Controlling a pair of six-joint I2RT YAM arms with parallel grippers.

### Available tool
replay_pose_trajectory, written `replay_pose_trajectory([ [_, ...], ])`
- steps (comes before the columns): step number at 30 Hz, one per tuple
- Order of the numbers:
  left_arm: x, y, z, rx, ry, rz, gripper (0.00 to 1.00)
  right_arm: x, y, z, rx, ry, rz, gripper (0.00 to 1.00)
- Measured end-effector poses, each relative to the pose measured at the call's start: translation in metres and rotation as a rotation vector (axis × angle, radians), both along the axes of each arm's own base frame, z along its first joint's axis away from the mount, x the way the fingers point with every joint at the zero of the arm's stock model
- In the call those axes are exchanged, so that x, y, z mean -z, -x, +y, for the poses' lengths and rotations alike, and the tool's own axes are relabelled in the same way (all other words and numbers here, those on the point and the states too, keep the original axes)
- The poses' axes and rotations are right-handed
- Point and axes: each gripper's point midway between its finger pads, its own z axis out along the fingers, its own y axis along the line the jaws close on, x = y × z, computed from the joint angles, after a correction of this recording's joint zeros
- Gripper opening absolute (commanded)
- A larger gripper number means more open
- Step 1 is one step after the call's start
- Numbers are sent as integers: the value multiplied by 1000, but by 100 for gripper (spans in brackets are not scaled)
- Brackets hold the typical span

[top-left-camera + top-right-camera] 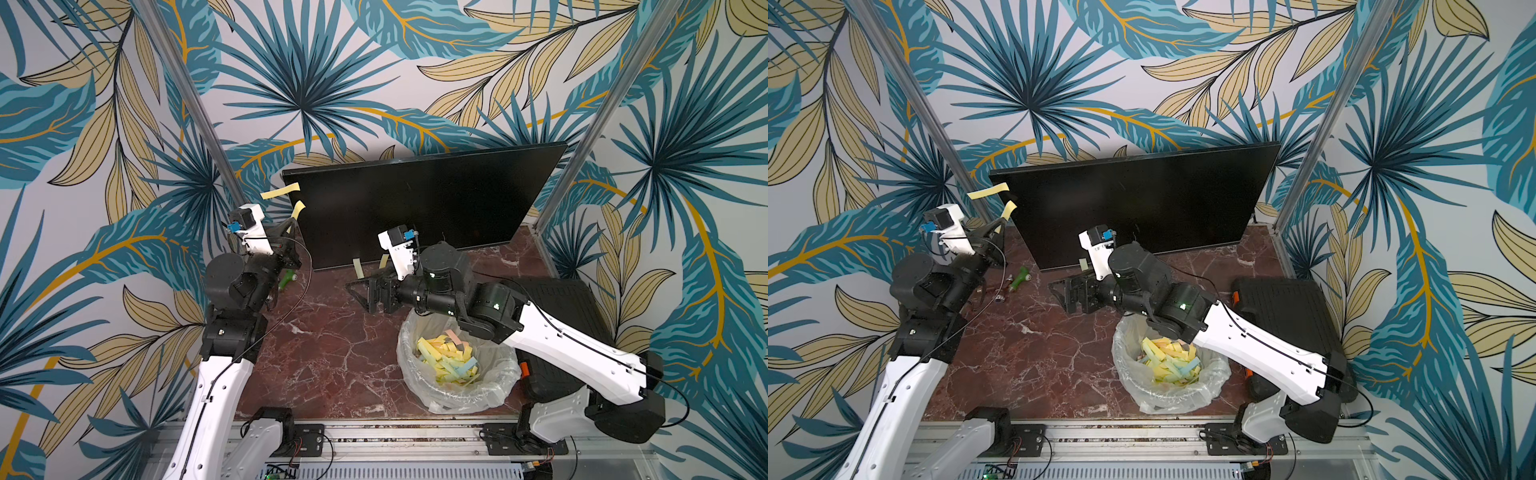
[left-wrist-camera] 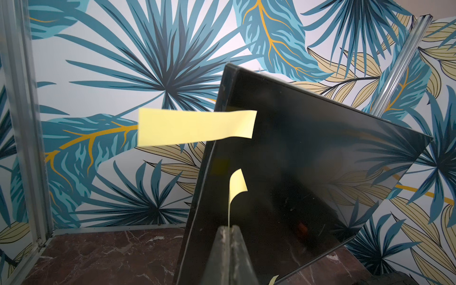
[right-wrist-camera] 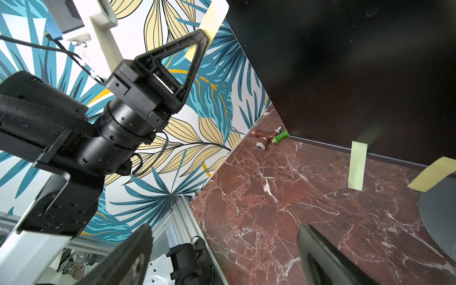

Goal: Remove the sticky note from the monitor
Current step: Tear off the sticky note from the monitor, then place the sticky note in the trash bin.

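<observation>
Left fingers (image 2: 218, 259) clenched on lower end of yellow sticky note (image 2: 237, 183). Note's top curls against left edge of monitor (image 1: 415, 199); whether it's stuck there, cannot tell. Second yellow note (image 1: 280, 190) juts sideways just above. Monitor upright at back of tabletop (image 1: 332, 353). Right fingers (image 3: 133, 254) spread wide, grasping nothing, low near pale green note (image 3: 357, 165) hanging off monitor's bottom edge.
</observation>
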Motion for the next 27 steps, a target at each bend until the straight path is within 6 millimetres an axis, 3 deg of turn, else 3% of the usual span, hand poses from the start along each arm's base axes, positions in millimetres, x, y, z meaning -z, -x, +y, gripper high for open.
replay_pose_trajectory([
  [11, 10, 45, -6, 53, 30, 48, 0, -2, -2, -3, 19, 0, -11, 95],
  [20, 39, 79, -21, 150, 43, 189, 0, -18, 2, -24, 56, -15, -62, 96],
  [27, 52, 105, -38, 254, 90, 266, 0, -14, 2, -38, 93, 0, -78, 96],
])
